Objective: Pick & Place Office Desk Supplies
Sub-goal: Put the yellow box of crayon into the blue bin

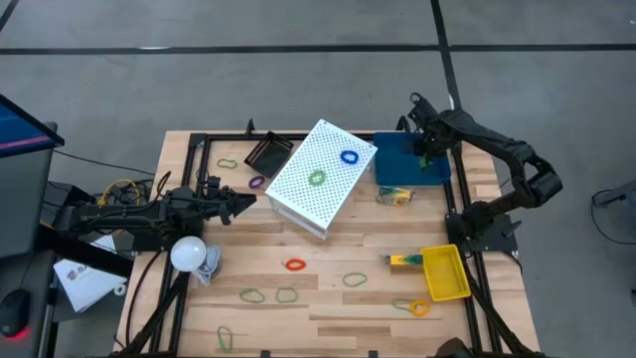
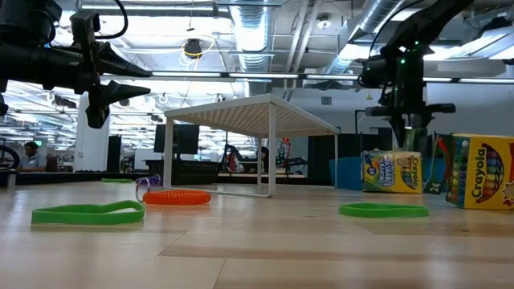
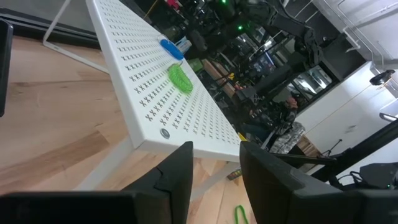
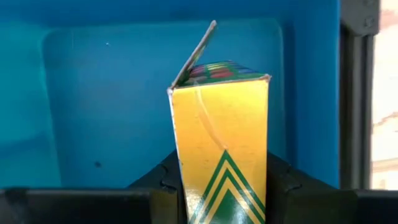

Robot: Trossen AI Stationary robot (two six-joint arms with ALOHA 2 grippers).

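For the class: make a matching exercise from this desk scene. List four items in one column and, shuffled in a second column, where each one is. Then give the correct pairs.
Items
1. blue rubber band
2. orange rubber band
3. crayon pack in the right end effector
4. black mesh tray

Places
A. on the bare wood near the table's middle
B. held above the blue tray
C. on top of the white perforated shelf
D. on the table beside the shelf's far left corner

Pairs: 1-C, 2-A, 3-B, 4-D
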